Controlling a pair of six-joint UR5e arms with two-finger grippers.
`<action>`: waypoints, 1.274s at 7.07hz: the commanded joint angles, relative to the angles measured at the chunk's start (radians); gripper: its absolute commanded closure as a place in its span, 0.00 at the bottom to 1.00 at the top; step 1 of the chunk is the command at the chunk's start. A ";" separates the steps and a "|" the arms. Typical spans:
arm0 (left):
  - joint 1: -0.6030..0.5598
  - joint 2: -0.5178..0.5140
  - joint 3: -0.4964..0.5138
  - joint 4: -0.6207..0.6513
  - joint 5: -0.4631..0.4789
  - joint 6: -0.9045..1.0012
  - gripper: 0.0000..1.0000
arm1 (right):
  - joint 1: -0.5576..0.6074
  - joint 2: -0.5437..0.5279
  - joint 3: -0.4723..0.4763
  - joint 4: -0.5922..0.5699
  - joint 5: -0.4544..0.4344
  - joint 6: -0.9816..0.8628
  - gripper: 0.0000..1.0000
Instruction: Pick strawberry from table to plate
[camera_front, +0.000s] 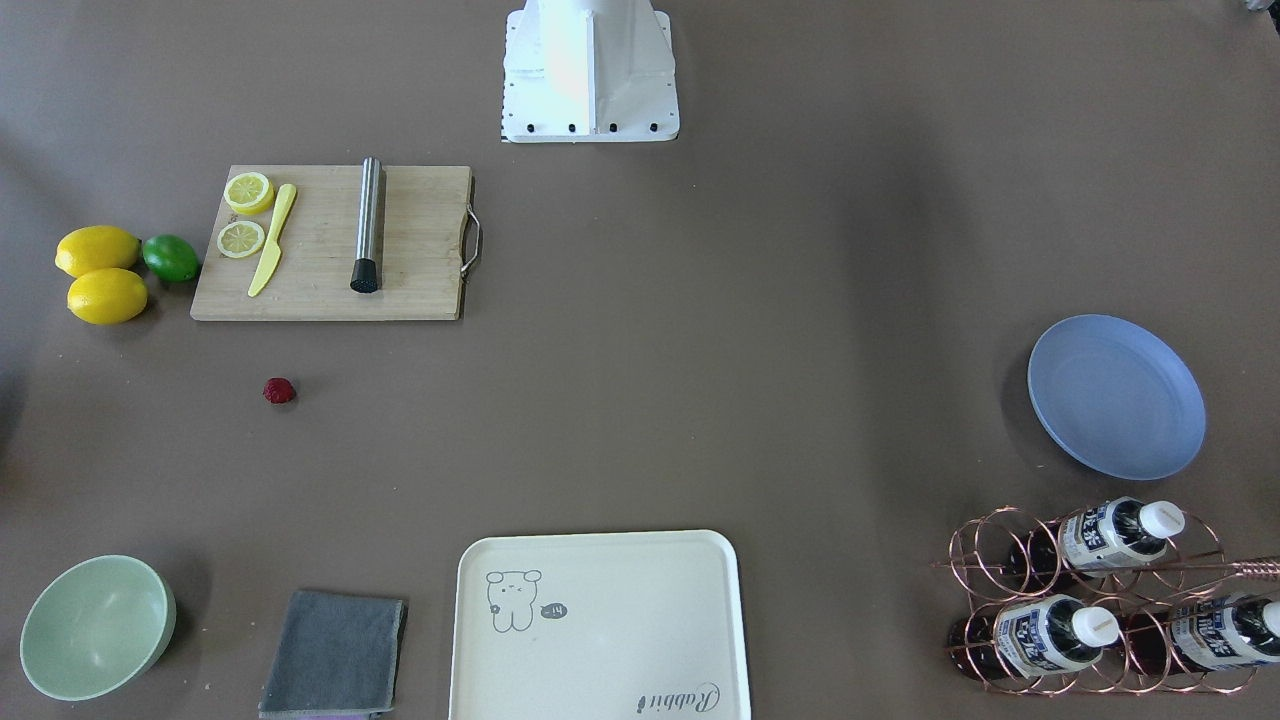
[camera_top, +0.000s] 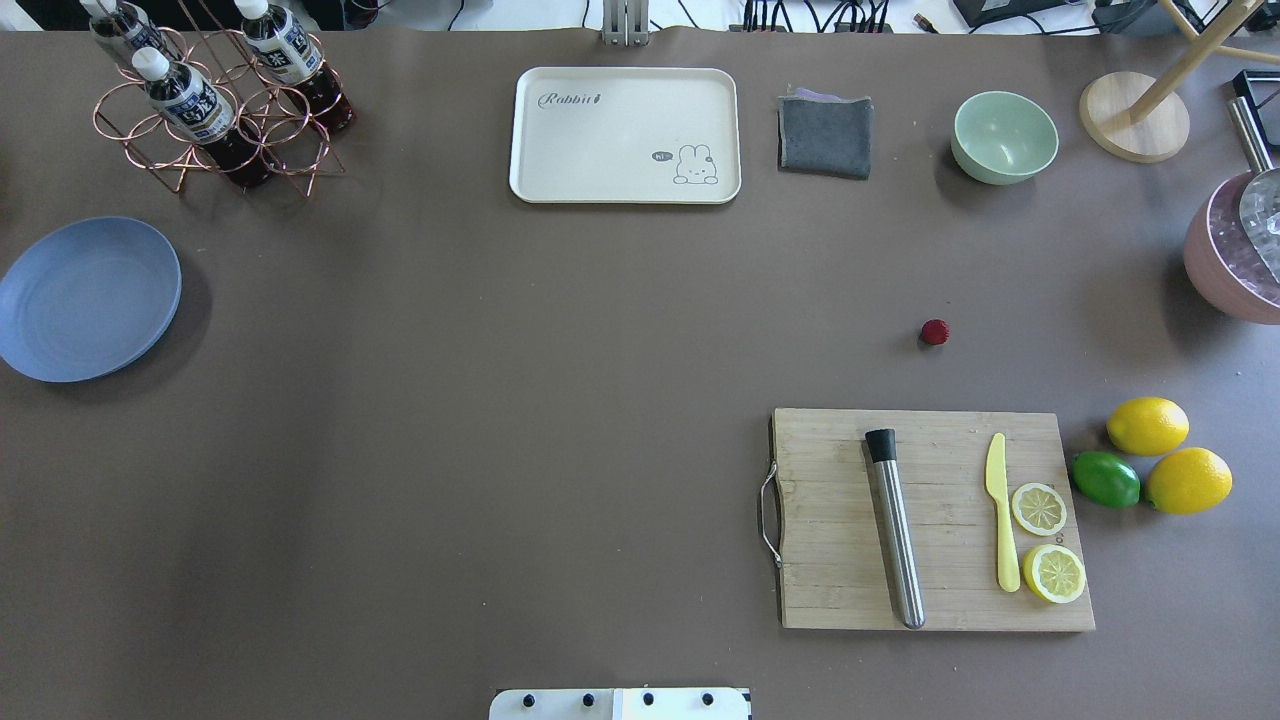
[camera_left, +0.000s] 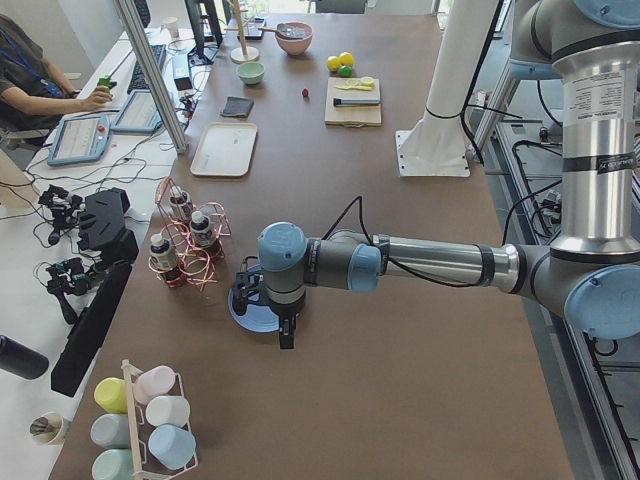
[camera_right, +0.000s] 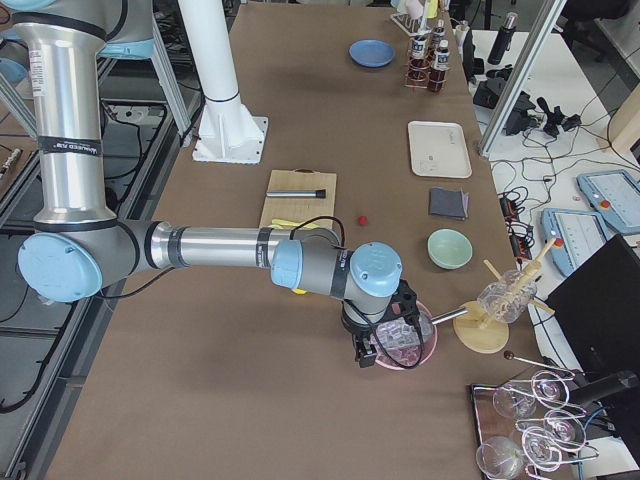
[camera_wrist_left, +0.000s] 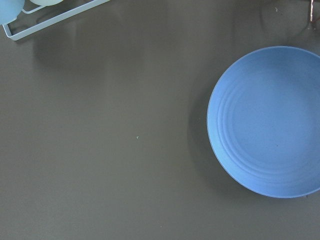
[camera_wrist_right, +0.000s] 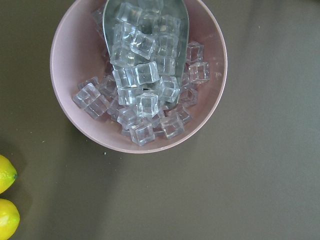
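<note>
Whether the right gripper (camera_right: 366, 352), above the ice bowl (camera_wrist_right: 64, 65), or the left gripper (camera_left: 287, 336), near the plate (camera_top: 88, 298), is apart or together cannot be told. The strawberry (camera_top: 934, 332) lies on the table (camera_top: 500, 400) near the cutting board (camera_top: 830, 540) — likely light and soft — so pinch its middle gently.

Directions follow the overhead view, with 12 o'clock away from the robot. The strawberry (camera_top: 935, 332) stands on the table (camera_top: 500, 400) with bare covering on every side.

- **Nearest obstacle:** the cutting board (camera_top: 850, 560), at 6 o'clock, near but apart.
- **Farther obstacles:** the green bowl (camera_top: 1004, 137) at 1 o'clock and the pink ice bowl (camera_top: 1215, 270) between 2 and 3 o'clock, both well apart.
- **Free lane:** toward 9 o'clock a wide bare strip runs to the plate (camera_top: 88, 298).
- **Obstacle at the plate:** the bottle rack (camera_top: 215, 120) stands near it, at its 1 o'clock.
</note>
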 joint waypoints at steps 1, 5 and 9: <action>0.047 -0.056 0.049 -0.002 0.000 -0.029 0.02 | 0.000 -0.017 -0.003 0.022 0.003 0.004 0.00; 0.231 -0.185 0.437 -0.497 0.005 -0.225 0.03 | -0.014 -0.006 0.000 0.021 0.077 0.008 0.00; 0.285 -0.246 0.567 -0.592 0.008 -0.265 0.03 | -0.056 -0.006 0.003 0.024 0.090 0.074 0.00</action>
